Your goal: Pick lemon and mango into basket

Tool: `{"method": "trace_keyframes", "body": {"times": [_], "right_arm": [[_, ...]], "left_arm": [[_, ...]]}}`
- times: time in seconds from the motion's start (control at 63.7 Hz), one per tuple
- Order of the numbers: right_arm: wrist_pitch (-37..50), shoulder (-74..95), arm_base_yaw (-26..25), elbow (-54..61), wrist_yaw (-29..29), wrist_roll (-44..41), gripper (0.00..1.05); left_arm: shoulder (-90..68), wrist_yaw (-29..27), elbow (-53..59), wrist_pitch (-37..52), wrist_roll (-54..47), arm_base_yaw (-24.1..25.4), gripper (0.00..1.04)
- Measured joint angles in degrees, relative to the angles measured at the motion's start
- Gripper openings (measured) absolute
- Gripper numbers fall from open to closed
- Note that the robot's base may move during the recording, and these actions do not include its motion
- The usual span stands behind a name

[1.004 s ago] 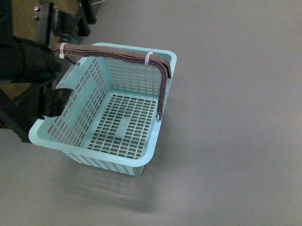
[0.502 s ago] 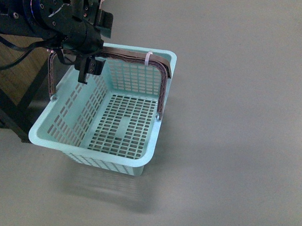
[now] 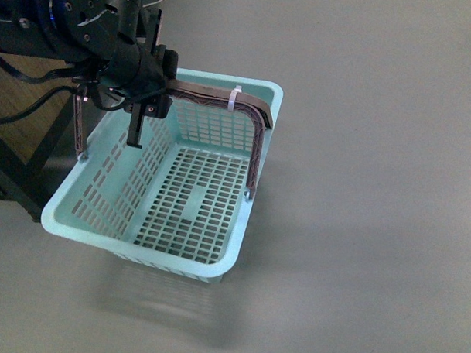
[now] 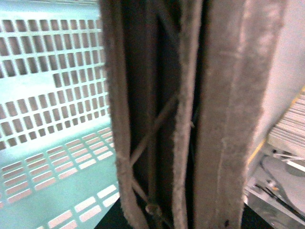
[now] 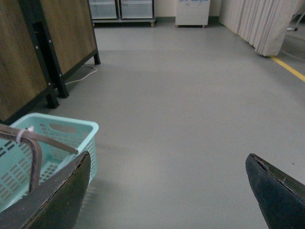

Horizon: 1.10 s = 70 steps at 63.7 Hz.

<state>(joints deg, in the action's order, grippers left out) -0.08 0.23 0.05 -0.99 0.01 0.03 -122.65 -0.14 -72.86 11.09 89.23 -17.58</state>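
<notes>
Front view shows the basket (image 3: 137, 246) tilted, with its shadow thrown onto the grey floor (image 3: 375, 179) below, so it seems to hang from the arm, not stand on its own. Its slotted floor is bare. Neither a lemon nor a mango shows in any view, so the fruit cannot be placed from here.

By this reading, the step in hand is carrying or positioning the basket, ahead of any fruit picking. The next move probably calls for setting the basket down level within reach of the fruit. The handles should then be let go so that they swing clear of the opening. After that one arm has to find the mango or the lemon.

The left end effector (image 3: 146, 121) sits at the top of the two grey-brown handles (image 3: 209, 94), just beside the white zip tie (image 3: 235, 99). Both handles stand raised and meet at it, which suggests its fingers are pressed together on them. One dark finger hangs down inside the basket wall. In the left wrist view the handle straps (image 4: 224, 119) fill the picture from very close, with the aqua wall behind.

In the right wrist view the right end effector (image 5: 167, 157) is spread wide, with nothing between its fingers. It hangs over open floor, with the basket (image 5: 71, 131) off to one side.
</notes>
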Motion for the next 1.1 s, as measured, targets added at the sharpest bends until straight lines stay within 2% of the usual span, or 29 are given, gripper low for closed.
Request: {"method": "trace_keyframes", "body": {"times": [0.173, 0.471, 0.612, 0.737, 1.098], "right_arm": [[0.00, 0.00, 0.00, 0.00, 0.00, -0.02, 0.96], [0.00, 0.00, 0.00, 0.00, 0.00, 0.00, 0.96], [0.00, 0.00, 0.00, 0.00, 0.02, 0.00, 0.96], [0.00, 0.00, 0.00, 0.00, 0.00, -0.02, 0.96], [0.00, 0.00, 0.00, 0.00, 0.00, 0.00, 0.96]], "left_arm": [[19.32, -1.03, 8.09, -0.90, 1.81, -0.37, 0.17], [43.43, -6.80, 11.89, -12.68, 3.13, -0.57, 0.17], [47.04, -8.26, 13.33, -15.47, 2.54, -1.09, 0.17], [48.41, -7.23, 13.99, -17.38, 2.19, -2.05, 0.17], [48.63, -6.12, 14.08, -17.38, 1.51, -3.04, 0.17]]}}
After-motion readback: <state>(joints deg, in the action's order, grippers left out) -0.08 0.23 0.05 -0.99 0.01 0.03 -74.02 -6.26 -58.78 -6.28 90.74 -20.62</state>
